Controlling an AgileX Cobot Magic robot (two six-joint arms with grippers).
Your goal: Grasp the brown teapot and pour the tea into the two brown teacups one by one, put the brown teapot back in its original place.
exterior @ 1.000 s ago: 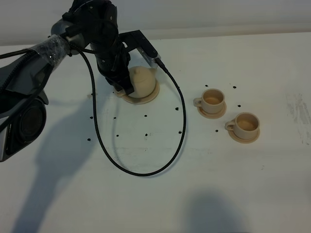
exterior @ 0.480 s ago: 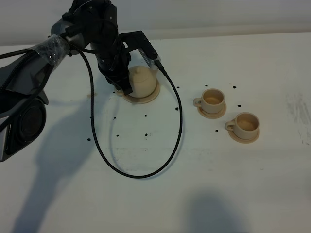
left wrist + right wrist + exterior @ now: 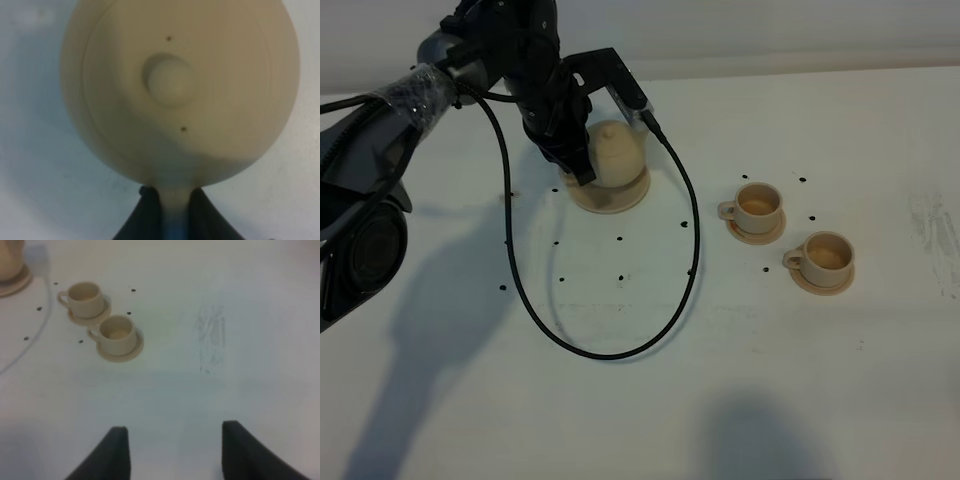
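The brown teapot stands upright over its wide saucer, the original place, at the back left. I cannot tell whether it touches the saucer. My left gripper is shut on the teapot's handle. In the left wrist view the lid and knob fill the frame, with the dark fingers pinching the handle. The two brown teacups sit on small saucers to the right, also seen in the right wrist view. My right gripper hangs open over bare table.
A black cable loops from the left arm across the table in front of the teapot. Small dark specks dot the white tabletop. A scuffed patch lies right of the cups.
The teapot stayed upright, and the left arm has shifted slightly up and back with it. The cable loop shifted a little. The cups have not moved.
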